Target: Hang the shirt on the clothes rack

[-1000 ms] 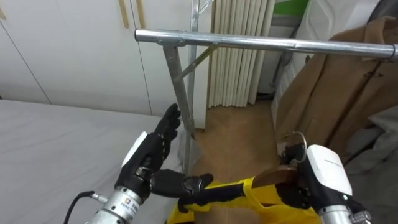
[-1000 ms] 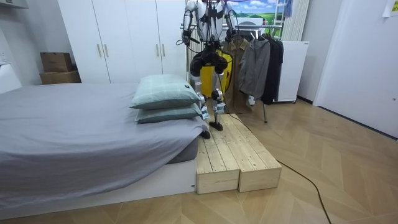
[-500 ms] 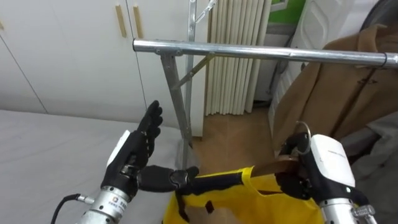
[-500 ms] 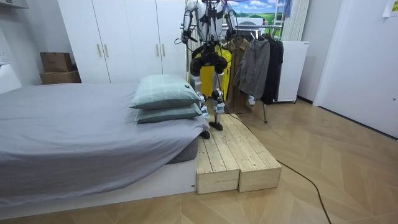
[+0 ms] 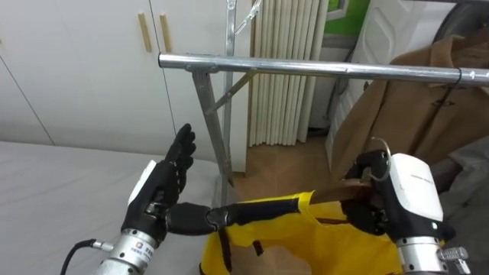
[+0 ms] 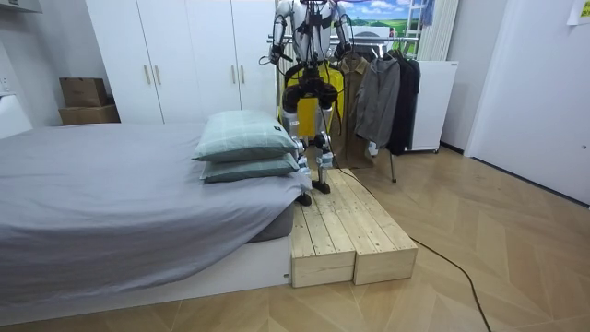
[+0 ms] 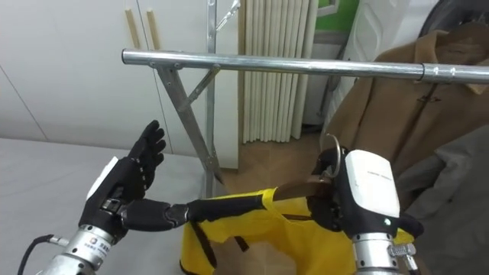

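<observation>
A robot stands on a pale slatted wooden platform (image 6: 350, 231) at the far end of a bed (image 5: 53, 183) with a smooth grey cover, facing a clothes rack. From its head camera, a round, shiny metal rail (image 5: 306, 68) runs left to right across the upper scene, braced at its left end by slanted metal struts (image 5: 212, 122). The left robot hand (image 5: 159, 197), black with a white back plate, is spread, fingers straight and pointing up. Its thumb reaches out to the right under one shoulder of a bright yellow garment (image 5: 306, 237) made of soft, creased cloth. The garment hangs on a curved brown wooden hanger (image 5: 340, 195), low in the near middle of the scene and below the rail. The right robot hand (image 5: 412, 191), its smooth white back facing up, is curled round the neck of the hanger. The thin metal hook (image 5: 380, 143) rises just above its fingers, not touching the rail. On the right, a tan woollen coat (image 5: 405, 107) hangs from the rail. White wardrobe doors (image 5: 76, 69) with slim wooden handles stand at the far left.
</observation>
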### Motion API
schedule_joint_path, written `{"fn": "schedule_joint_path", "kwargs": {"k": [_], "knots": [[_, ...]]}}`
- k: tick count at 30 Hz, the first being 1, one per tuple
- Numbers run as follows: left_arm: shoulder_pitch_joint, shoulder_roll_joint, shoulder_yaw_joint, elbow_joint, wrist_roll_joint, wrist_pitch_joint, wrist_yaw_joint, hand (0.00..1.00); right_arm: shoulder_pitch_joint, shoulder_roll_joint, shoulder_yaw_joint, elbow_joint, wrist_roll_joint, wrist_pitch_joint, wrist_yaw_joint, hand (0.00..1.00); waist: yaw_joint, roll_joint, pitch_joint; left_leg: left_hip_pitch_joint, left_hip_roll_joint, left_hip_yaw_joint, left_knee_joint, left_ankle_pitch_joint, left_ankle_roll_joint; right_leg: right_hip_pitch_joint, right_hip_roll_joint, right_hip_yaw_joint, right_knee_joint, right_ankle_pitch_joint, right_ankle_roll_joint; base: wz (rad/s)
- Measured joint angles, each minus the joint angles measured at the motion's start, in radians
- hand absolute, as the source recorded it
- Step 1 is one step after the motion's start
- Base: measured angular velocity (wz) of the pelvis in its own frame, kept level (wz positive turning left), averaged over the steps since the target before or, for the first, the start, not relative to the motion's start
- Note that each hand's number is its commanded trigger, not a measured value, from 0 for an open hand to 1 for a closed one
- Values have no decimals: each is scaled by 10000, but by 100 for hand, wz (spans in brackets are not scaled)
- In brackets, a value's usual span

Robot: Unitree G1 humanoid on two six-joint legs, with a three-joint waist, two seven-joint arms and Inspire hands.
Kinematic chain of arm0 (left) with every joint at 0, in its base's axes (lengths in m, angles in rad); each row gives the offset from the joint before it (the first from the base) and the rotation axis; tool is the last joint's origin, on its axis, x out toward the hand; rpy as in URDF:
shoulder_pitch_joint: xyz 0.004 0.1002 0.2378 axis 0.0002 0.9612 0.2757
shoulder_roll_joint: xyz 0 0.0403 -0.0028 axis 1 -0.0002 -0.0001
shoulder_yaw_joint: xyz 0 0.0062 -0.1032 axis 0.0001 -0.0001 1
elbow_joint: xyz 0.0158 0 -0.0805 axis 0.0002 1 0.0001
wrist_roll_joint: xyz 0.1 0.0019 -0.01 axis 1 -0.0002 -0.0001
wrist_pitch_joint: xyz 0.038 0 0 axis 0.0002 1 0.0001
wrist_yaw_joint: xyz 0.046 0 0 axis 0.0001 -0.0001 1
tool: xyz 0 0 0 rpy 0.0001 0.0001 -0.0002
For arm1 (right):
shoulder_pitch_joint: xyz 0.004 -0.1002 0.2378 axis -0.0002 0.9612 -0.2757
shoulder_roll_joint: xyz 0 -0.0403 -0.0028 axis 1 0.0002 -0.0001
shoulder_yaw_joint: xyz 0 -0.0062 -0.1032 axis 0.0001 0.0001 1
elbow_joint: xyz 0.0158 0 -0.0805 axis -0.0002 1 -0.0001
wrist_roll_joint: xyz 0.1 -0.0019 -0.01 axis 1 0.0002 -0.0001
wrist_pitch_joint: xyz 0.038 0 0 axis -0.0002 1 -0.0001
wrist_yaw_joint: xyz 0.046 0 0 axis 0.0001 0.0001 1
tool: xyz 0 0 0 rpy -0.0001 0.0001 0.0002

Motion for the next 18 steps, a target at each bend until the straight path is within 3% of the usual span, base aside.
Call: {"fn": "schedule_joint_path", "kwargs": {"k": [10, 14, 18], "knots": [[13, -3, -8, 12, 1, -2, 0, 0, -88, -247, -1, -47, 843, 7, 452, 100, 99, -17, 14, 153, 9, -32, -25, 1, -2, 183, -11, -74, -75, 11, -9, 1], [15, -21, -4, 10, 11, -2, -1, 0, -249, -402, -136, -260, 1221, 36, 866, 100, 111, -154, 97, 99, 13, -54, -90, 7, -12, 137, -26, -185, -94, 12, -10, 7], [18, -39, 9, 0, 1, -1, 0, 0, -255, -480, -448, -412, 1659, 44, 1096, 100, 187, -273, 73, 75, 24, -170, -184, 12, -60, 116, -42, -314, -137, 27, -26, 8]]}}
